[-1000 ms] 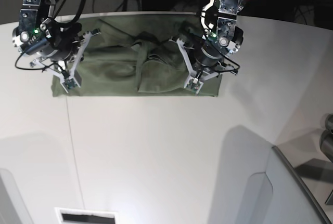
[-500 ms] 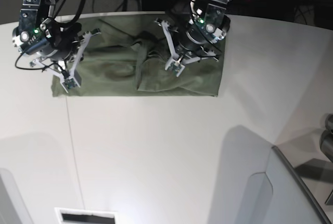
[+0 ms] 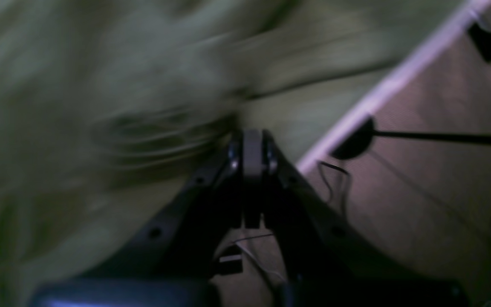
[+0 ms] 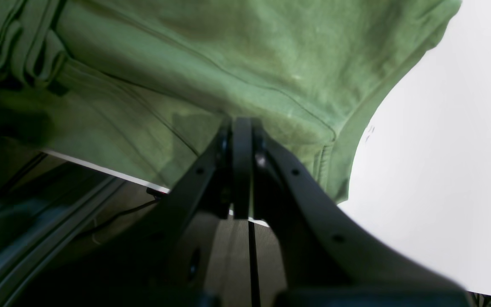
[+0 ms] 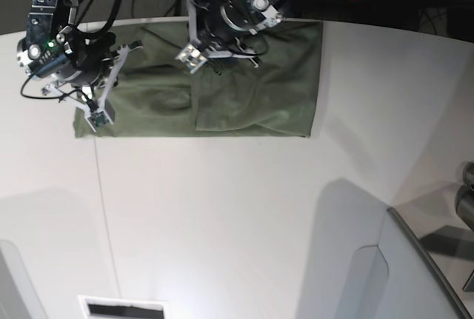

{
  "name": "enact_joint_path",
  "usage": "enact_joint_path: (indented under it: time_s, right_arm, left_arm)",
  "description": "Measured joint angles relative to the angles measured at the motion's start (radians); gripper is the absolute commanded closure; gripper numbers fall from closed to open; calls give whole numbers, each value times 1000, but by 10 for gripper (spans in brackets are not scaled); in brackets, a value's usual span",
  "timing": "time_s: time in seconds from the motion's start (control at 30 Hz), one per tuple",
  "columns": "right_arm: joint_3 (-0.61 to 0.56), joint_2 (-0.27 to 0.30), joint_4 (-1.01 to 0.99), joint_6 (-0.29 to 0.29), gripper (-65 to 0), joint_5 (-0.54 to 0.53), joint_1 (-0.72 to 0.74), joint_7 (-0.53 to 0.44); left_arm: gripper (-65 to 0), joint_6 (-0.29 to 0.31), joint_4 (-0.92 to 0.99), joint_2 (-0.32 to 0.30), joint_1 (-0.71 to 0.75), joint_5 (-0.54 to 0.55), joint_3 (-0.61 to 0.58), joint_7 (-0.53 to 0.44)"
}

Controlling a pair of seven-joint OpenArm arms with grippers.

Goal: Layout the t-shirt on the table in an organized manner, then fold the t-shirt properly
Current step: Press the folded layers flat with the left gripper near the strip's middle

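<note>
Base view, progress: I judge the t-shirt [image 5: 244, 97] partly folded. It lies as a wide olive band along the far edge of the table [image 5: 237, 208], one flap already doubled over the middle. The final folds and squaring up are left.
Base view, right gripper [image 5: 98, 118]: I have it at the band's near corner on the view's left, tips raised above the cloth, jaws together.
Base view, left gripper [image 5: 189, 55]: it sits over the band's far middle, jaws together; whether cloth is caught I cannot tell here.
Left wrist view, left gripper [image 3: 252, 147]: clenched, no gap between the tips. Blurred olive t-shirt [image 3: 100, 106] fills the view ahead and to the left; the tips seem to touch it, a pinch I cannot confirm.
Right wrist view, right gripper [image 4: 241, 132]: clenched, tips meeting above the t-shirt [image 4: 211, 55]. I read this as hovering, empty. Bare table [image 4: 441, 170] lies beside the jaws.
</note>
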State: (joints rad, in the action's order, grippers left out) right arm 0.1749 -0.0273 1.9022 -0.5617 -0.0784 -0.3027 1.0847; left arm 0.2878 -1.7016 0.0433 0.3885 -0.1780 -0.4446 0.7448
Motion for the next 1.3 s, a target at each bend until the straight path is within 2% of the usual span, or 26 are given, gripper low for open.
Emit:
enact_joint_path:
  time_s: [0.2, 0.27, 0.37, 0.43, 0.73, 0.87, 1.0, 1.3]
  right_arm:
    - [2, 3, 0, 0, 0, 0, 0, 1]
    - [3, 3, 0, 0, 0, 0, 0, 0]
    - [3, 6, 0, 0, 0, 0, 0, 1]
    - [2, 6, 0, 0, 0, 0, 0, 0]
    - [-2, 3, 0, 0, 0, -1, 0, 0]
    - [3, 3, 0, 0, 0, 0, -1, 1]
    - [3, 5, 0, 0, 0, 0, -2, 1]
    - [0, 0, 0, 0, 0, 0, -3, 1]
  left_arm:
    - [0, -3, -107, -57, 41, -8, -3, 8]
    - [0, -5, -146, -68, 51, 0, 37, -3]
    - [0, -110, -133, -69, 29, -18, 106, -2]
    - [0, -108, -108, -78, -6, -13, 112, -2]
    - [0, -109, 8, -48, -96, -8, 110, 1]
    - [0, -108, 10, -23, -58, -3, 79, -8]
    - [0, -101, 24, -48, -23, -1, 24, 3]
    - [0, -105, 1, -50, 10, -3, 24, 0]
